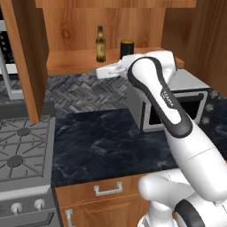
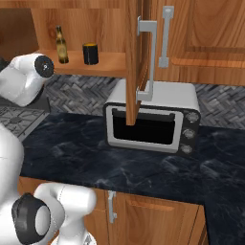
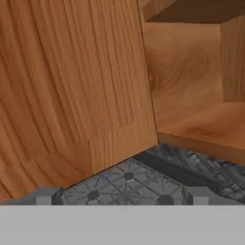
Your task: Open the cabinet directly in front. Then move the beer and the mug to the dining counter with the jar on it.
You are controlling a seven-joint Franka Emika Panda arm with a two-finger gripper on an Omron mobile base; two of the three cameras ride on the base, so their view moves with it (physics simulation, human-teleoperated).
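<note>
Two panelled doors of the reddish-brown wooden wall cabinet stand swung open. On its shelf the slim brown glass beer bottle stands just left of the squat black mug, apart. The right base view adds long silver bar handles above a silver microwave on the black veined marble surface. The hand view faces one door's wood grain close up. The tool, in front of the shelf, I cannot tell whether spread or closed.

the arm is glossy white with rounded, tube-like segments. black bands ring its joints, and one black strip carries small pale lettering. a round black cap with a centre screw covers one joint.
</note>
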